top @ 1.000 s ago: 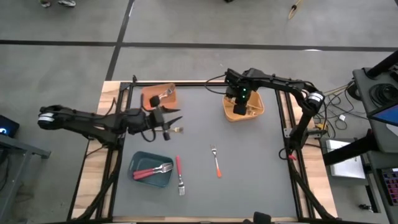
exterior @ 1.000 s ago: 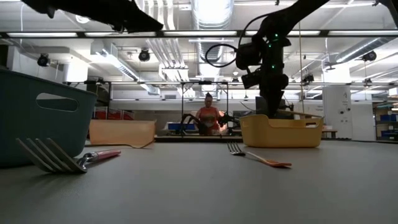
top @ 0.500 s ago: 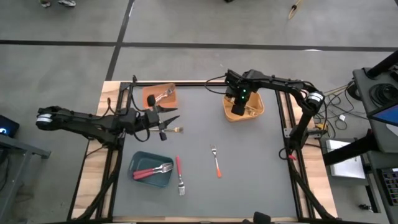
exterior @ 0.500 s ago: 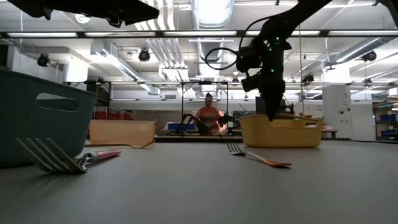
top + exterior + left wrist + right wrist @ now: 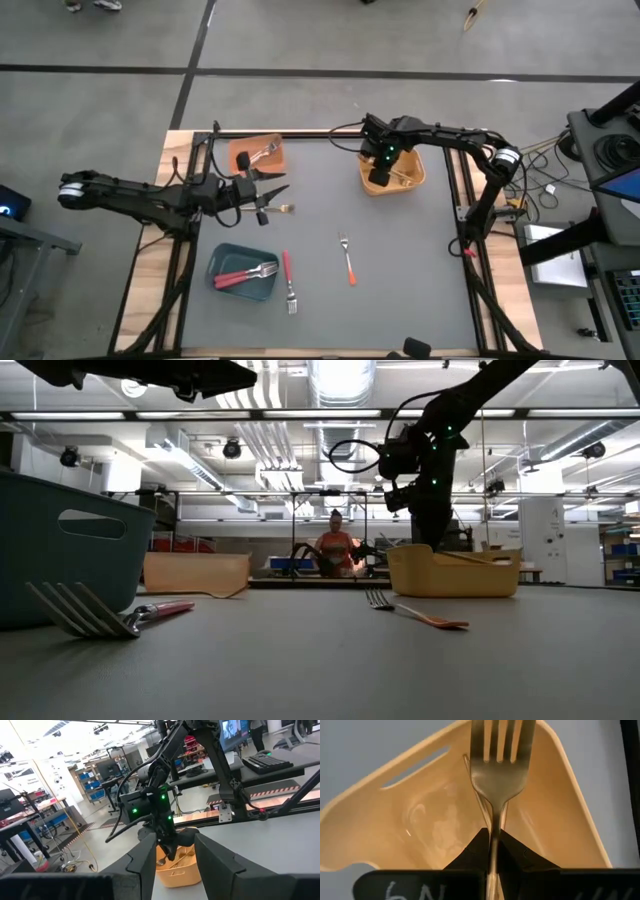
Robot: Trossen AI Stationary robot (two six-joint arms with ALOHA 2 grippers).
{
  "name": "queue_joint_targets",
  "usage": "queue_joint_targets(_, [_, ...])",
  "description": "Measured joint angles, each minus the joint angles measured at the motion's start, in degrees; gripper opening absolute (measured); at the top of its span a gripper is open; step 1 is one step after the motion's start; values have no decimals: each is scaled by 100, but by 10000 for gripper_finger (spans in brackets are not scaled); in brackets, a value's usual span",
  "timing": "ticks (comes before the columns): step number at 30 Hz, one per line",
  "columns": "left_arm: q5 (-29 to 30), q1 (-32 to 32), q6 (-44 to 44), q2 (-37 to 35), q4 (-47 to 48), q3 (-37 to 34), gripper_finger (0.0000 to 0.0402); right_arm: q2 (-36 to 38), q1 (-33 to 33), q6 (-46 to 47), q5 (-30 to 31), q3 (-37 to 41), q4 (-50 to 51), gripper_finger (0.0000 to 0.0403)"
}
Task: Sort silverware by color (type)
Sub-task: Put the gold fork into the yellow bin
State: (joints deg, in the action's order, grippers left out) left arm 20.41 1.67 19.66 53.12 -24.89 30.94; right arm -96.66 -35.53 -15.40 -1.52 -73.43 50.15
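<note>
Change: right gripper [image 5: 378,172] is lowering slightly over the bin, upper right of the high view.
Right claw: clenching a gold fork [image 5: 496,767], tines forward.
Bin: yellow bin [image 5: 412,180] lying directly beneath.
Left gripper [image 5: 268,197]: waiting part-open, left of centre.
Advice: releasing only while centred above the bin, probably low.

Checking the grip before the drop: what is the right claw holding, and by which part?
The right claw is shut on a metal fork, pinching its handle just below the head, tines pointing away, over the yellow-orange bin.
</note>
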Motion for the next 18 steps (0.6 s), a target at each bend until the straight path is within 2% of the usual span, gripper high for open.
queue_joint_targets(18, [2,0,-67,-2,0,9,116,0,0,-90,0,116,61,13])
